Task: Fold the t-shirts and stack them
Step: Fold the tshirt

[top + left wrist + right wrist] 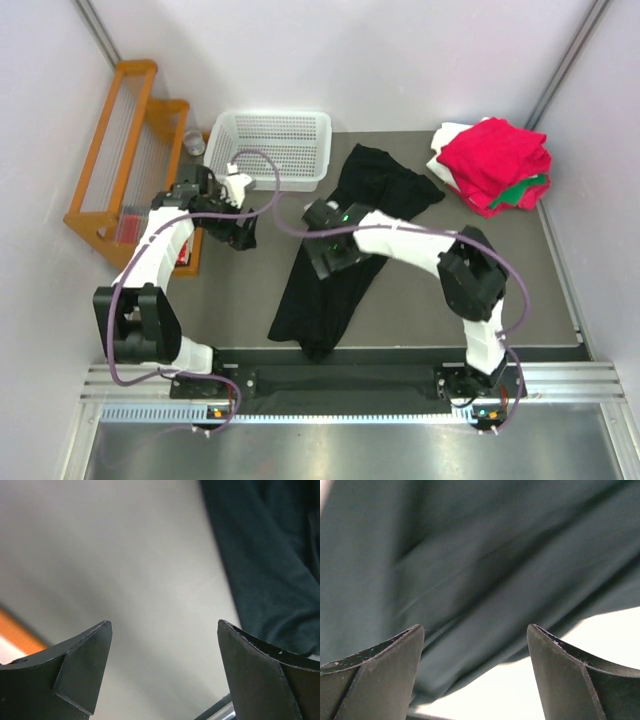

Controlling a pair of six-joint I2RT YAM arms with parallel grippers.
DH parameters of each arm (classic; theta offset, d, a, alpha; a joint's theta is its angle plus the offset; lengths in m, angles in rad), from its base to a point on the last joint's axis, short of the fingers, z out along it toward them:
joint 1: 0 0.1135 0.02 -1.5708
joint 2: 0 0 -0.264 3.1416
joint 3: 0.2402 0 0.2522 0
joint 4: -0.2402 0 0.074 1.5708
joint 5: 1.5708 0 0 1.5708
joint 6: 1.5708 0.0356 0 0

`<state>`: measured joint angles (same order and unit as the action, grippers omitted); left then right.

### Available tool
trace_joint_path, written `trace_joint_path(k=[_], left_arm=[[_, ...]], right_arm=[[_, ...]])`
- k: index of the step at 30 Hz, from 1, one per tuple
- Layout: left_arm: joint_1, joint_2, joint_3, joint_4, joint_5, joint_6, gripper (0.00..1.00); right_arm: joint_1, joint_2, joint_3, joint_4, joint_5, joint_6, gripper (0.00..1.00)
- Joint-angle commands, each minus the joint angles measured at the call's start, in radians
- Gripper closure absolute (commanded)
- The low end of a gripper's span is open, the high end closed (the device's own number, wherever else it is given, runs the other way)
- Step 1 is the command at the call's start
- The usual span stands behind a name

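White basket (270,145) at back; black t-shirt (335,290) lies outside, beside it. Left gripper (162,670) fingers apart; right gripper (475,675) apart above the shirt.

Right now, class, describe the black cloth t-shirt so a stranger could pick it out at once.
Find the dark grey table. Down its middle, just right of the white perforated plastic basket, sprawls a long black cloth t-shirt. Unlike the folded red, green and white shirts stacked at the far right corner, it lies unfolded and rumpled.
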<state>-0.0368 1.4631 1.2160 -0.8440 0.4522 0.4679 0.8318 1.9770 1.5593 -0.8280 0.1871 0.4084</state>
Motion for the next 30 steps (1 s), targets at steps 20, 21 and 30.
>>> trace_joint_path(k=[20,21,30], left_arm=[[0.522,-0.19,-0.142,0.188,0.175,-0.167,0.1],[0.517,-0.207,-0.141,0.197,0.216,-0.17,0.1],[0.509,-0.377,-0.095,0.307,0.431,-0.187,0.08]], right_arm=[[0.448,0.025,0.171,-0.094,0.106,-0.089,0.21],[0.446,0.025,0.159,-0.079,0.104,-0.088,0.22],[0.446,0.042,0.091,-0.046,0.078,-0.049,0.21]])
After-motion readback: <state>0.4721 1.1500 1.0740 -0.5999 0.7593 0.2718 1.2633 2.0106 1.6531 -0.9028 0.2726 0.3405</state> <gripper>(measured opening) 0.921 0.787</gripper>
